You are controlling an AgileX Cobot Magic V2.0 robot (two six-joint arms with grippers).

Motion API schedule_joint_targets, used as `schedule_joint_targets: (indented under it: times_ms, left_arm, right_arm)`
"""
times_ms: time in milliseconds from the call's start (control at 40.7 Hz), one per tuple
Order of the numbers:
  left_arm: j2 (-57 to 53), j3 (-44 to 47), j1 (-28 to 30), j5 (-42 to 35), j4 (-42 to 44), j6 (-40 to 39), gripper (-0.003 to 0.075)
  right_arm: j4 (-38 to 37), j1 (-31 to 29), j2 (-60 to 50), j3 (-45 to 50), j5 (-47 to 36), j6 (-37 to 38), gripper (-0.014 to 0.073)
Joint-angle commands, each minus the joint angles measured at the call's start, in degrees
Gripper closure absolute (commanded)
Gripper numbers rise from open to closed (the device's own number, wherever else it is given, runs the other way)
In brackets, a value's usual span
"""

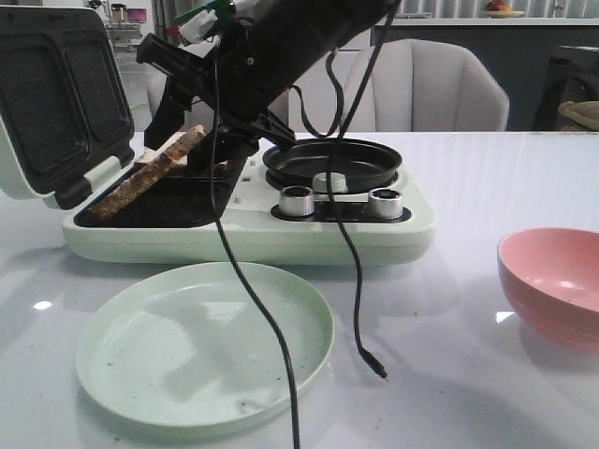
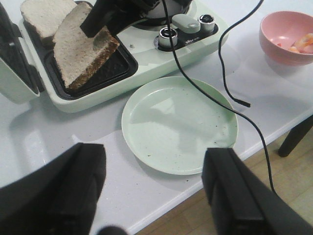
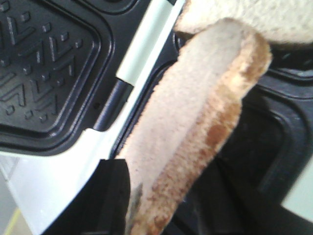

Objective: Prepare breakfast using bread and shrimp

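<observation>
My right gripper is part open around one bread slice, which is tilted over the near sandwich plate of the pale green breakfast maker. In the right wrist view the slice sits between the fingers of the gripper. In the left wrist view the tilted slice leans next to the second slice, which lies in the far plate. The orange-red shrimp lies in the pink bowl. My left gripper is open and empty above the table's front edge, near the green plate.
The maker's lid stands open at the left. A black frying pan and two metal knobs are on its right half. The green plate lies in front of it, the pink bowl at the right. A loose black cable hangs over the table.
</observation>
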Motion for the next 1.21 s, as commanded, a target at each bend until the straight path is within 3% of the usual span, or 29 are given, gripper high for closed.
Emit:
schedule_joint_targets:
  times_ms: [0, 197, 369, 664, 1181]
  left_arm:
    - [0.12, -2.04, -0.44, -3.74, 0.51, 0.07, 0.0244]
    - [0.12, -2.04, -0.44, -3.74, 0.51, 0.07, 0.0244]
    - [0.12, -2.04, -0.44, -3.74, 0.51, 0.07, 0.0244]
    - [0.12, -2.04, -0.44, -3.74, 0.51, 0.07, 0.0244]
    - [0.12, -2.04, -0.44, -3.74, 0.51, 0.07, 0.0244]
  right_arm:
    - [-6.68, -0.19, -7.46, -2.29, -0.05, 4.65, 0.0174]
    - [-31.27, 0.4, -15.26, -2.29, 7.94, 16.39, 0.0174]
    - [-41.68, 2.87, -24.82, 0.21, 14.32, 18.7, 0.0174]
    - [-46.88, 4.09, -46.86, 20.38, 11.62, 21.1, 0.0174]
    - [-48.17, 4.09, -84.83, 58.01, 7.57, 21.1, 0.0174]
